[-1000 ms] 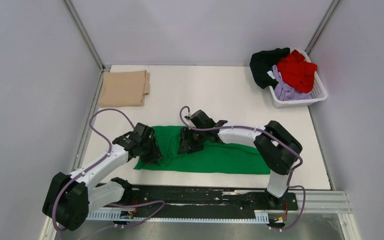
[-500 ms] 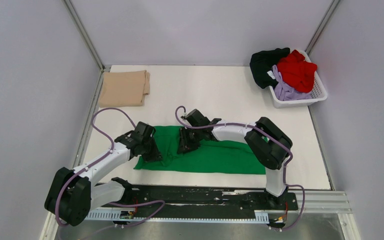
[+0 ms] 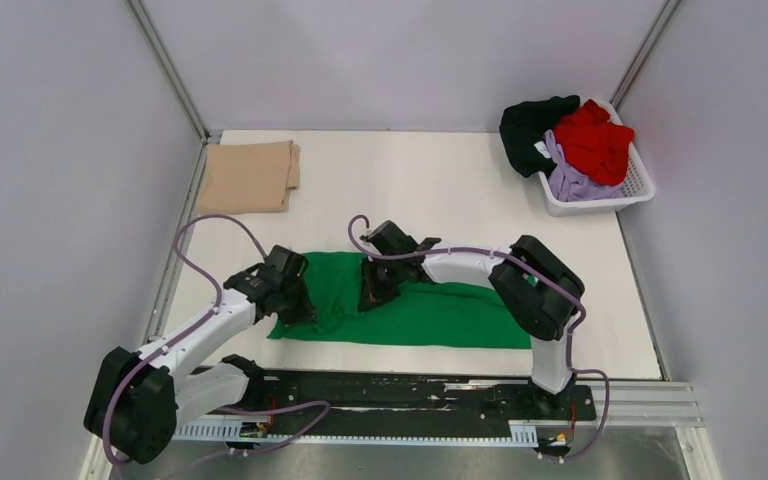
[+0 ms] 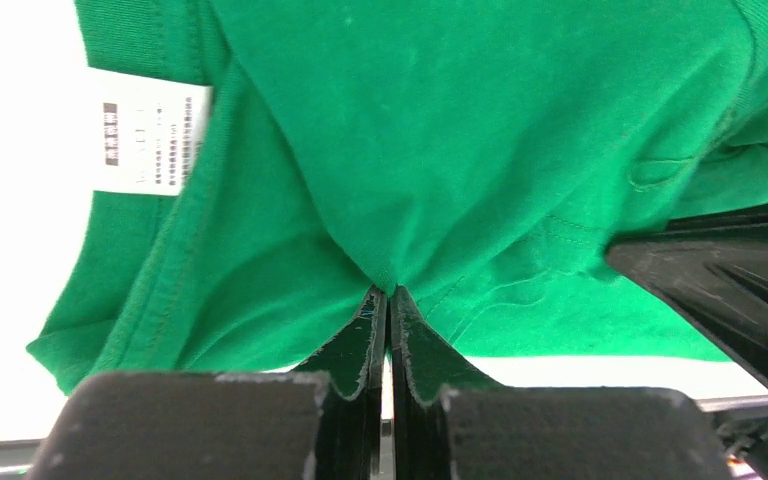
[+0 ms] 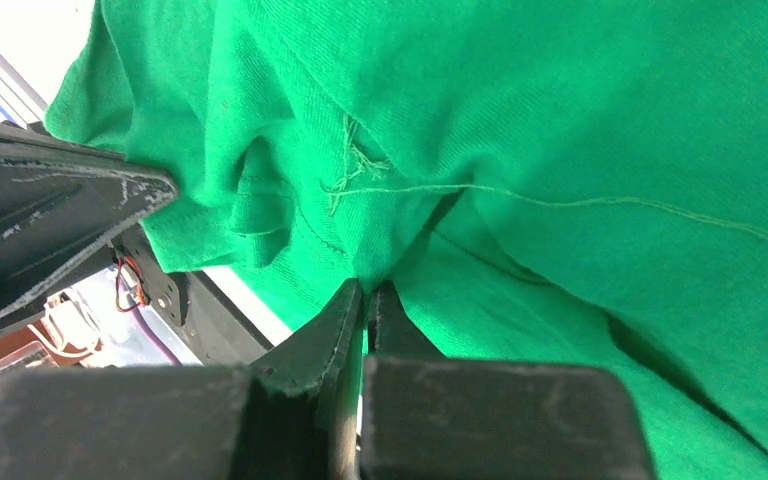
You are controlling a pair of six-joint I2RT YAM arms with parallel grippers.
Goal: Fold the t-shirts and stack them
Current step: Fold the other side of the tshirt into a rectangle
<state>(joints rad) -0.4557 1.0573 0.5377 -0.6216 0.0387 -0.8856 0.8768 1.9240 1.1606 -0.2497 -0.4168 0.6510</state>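
Left pincer (image 4: 388,300) clenched on a pinched ridge of the green t-shirt (image 3: 430,315) near its left end; right pincer (image 5: 365,295) clenched likewise on a fold nearer the middle. Lies as a long band across the near part of the table (image 3: 440,190), so looks mid-fold, not yet compact. Counts one as done: the tan t-shirt (image 3: 250,177), folded at the far-left corner. Leaves the black t-shirt (image 3: 530,125), red t-shirt (image 3: 595,140) and lavender t-shirt (image 3: 570,182) heaped in the white basket (image 3: 600,206), unfolded

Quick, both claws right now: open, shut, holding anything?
Left claw: closed, pinching the green t-shirt.
Right claw: closed, pinching the same green t-shirt.
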